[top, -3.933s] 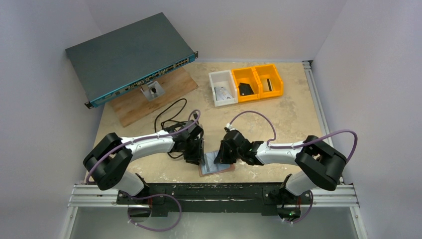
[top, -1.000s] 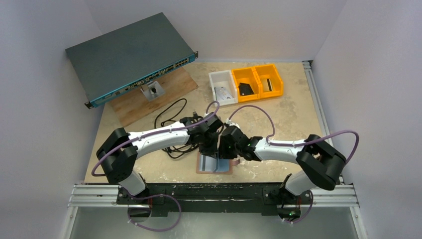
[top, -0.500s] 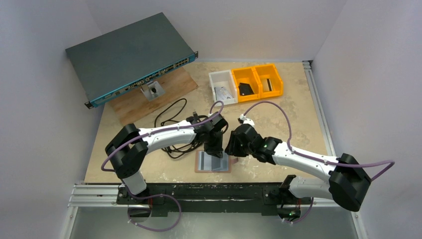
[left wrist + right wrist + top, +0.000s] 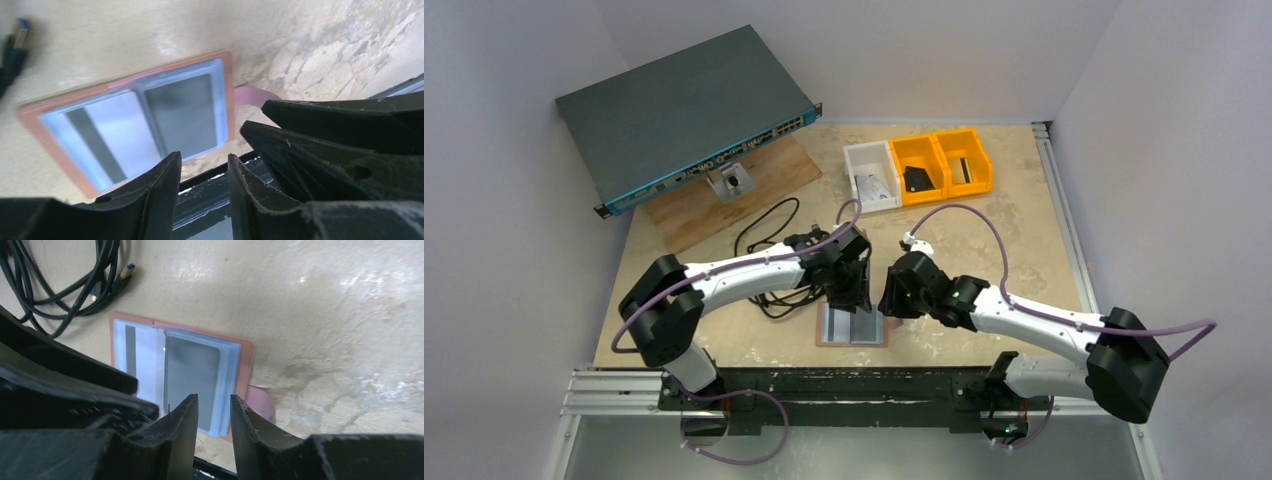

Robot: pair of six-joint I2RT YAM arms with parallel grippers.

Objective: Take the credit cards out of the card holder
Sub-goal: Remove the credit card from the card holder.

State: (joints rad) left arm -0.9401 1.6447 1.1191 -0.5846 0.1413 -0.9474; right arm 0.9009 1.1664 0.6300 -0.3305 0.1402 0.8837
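Observation:
The card holder lies open and flat near the table's front edge, with its pink-brown rim and clear pockets facing up. A white card with a black stripe sits in the left pocket and a dark grey card in the right pocket. Both also show in the right wrist view: white card, grey card, snap tab. My left gripper hovers over the holder's far edge, jaws a little apart and empty. My right gripper is just right of the holder, jaws a little apart and empty.
A coiled black USB cable lies just behind the holder. A network switch rests on a wooden board at back left. A white bin and orange bins stand at the back. The metal rail runs along the front.
The right arm has swung its elbow out to the right and its gripper has come off the holder to its right side. The left gripper has shifted slightly. The holder stays open and flat.

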